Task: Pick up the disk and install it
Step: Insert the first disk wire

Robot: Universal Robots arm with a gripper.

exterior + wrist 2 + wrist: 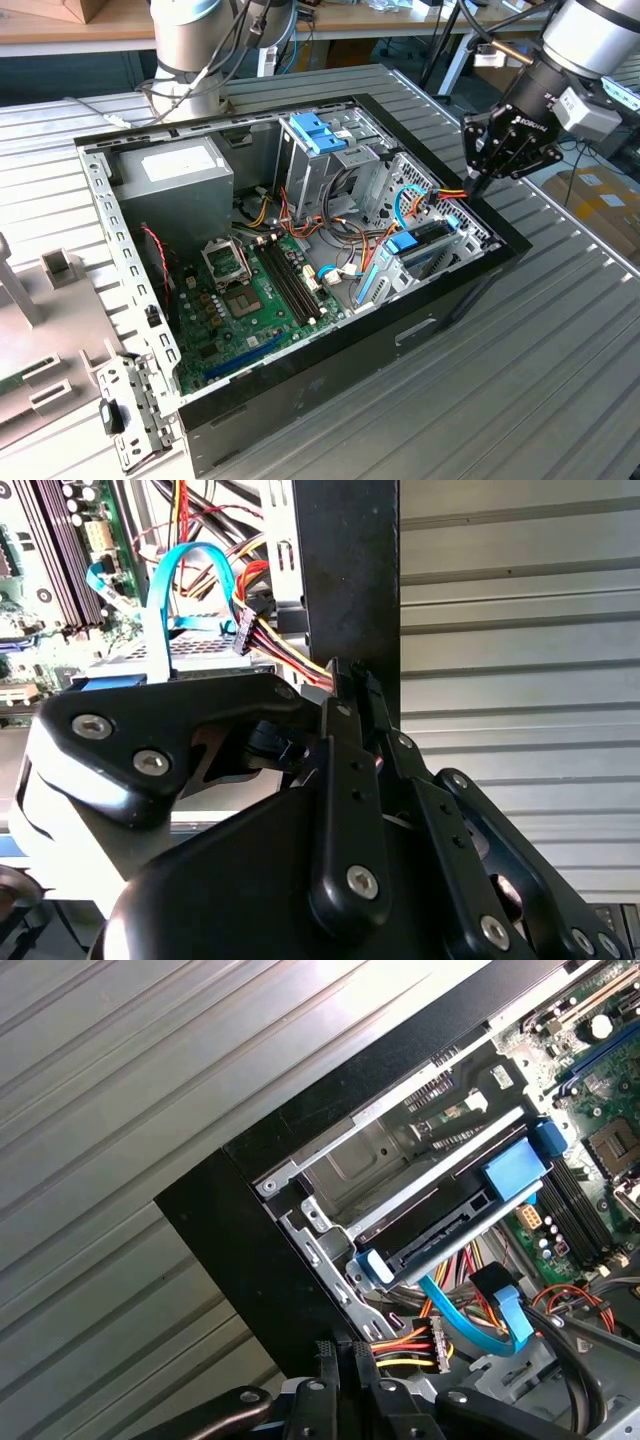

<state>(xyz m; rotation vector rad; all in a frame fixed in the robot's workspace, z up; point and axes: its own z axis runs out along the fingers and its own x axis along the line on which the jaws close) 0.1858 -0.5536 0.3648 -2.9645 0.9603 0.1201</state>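
Exterior view, disk (428, 243) half-hidden in bay

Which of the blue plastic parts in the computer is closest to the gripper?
The blue tab on the disk, in the bay under the gripper; the light-blue latch sits farther back.

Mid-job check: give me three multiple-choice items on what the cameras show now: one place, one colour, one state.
1. In the exterior view the gripper is: A) above the power supply; B) at the rim of the case on the exterior view's right; C) over the table, far from the case.
2. The flat cable looping near the disk is: A) green; B) white; C) blue.
3. The disk is: A) seated inside the case; B) in the gripper; C) on the table.
Key: 1B, it hangs by that rim; 2C, blue in both wrist views; 3A, it lies between blue rails in the first wrist view.
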